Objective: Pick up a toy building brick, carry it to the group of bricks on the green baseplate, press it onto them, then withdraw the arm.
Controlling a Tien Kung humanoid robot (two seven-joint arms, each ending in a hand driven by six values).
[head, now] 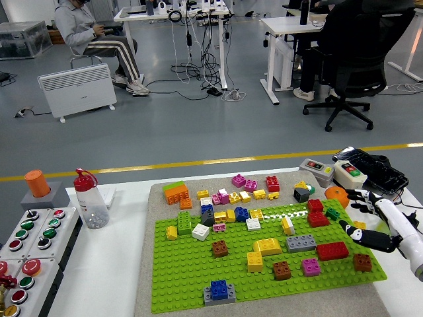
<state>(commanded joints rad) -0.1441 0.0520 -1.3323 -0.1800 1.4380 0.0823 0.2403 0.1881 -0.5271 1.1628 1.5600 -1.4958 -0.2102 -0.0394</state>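
Just off the baseplate's right edge, the right hand's fingers point(360, 232) are spread and loosely extended, holding nothing; their dark tips point left toward the bricks. The right hand point(377, 221) itself, white and black, hovers beside the green baseplate point(185, 290), with its forearm running out at the lower right corner of the head view. Nearest the fingertips sit a small green brick point(332, 213) and two red bricks point(316, 212), with a larger red brick point(332, 250) and a brown brick point(362, 262) just below them near the plate's right edge. An orange ball-like object point(336, 195) lies just above the hand, off the plate.

Further left on the baseplate are scattered bricks: a grey one point(301, 243), yellow ones point(266, 247), a pink one point(310, 267), and a blue brick on a grey one point(219, 290) near the front edge. A denser group of bricks point(228, 210) in many colours stands along the plate's far edge.

The baseplate rests on a grey mat point(142, 290) on the white table point(99, 271). A clear bottle with a red cap point(88, 198) stands to the left, beside a box of buttons point(33, 231). A person point(92, 30) sits on a chair in the background.
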